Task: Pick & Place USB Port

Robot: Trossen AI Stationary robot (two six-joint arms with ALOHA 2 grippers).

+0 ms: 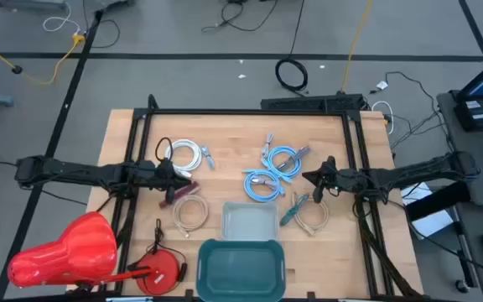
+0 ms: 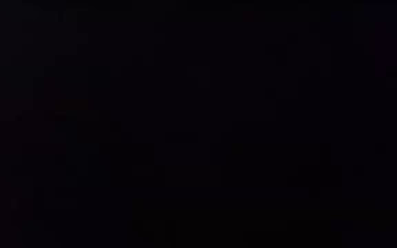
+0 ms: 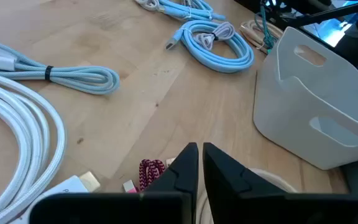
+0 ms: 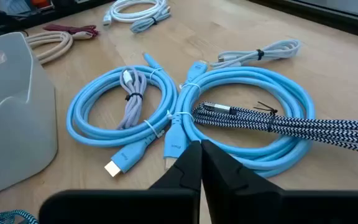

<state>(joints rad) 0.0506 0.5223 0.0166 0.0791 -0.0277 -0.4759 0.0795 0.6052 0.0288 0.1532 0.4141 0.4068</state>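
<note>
Coiled USB cables [image 1: 271, 172] are lying across a wooden table [image 1: 124, 134], light blue ones beside the clear bin [image 1: 250, 222]. Both grippers, left gripper [image 1: 177, 174] and right gripper [image 1: 311, 178], are hovering nearly closed, holding nothing. Grey floor is surrounding the table.

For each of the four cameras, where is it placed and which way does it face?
High view: above the table, looking straight down; both arms, left hand, right hand.
Low view: all black, nothing can be told.
Left wrist view: on the left arm, facing across the table; its own shut fingers show, near a white cable.
Right wrist view: on the right arm; shut fingers over blue cables.
Both wrist views share the clear bin.
</note>
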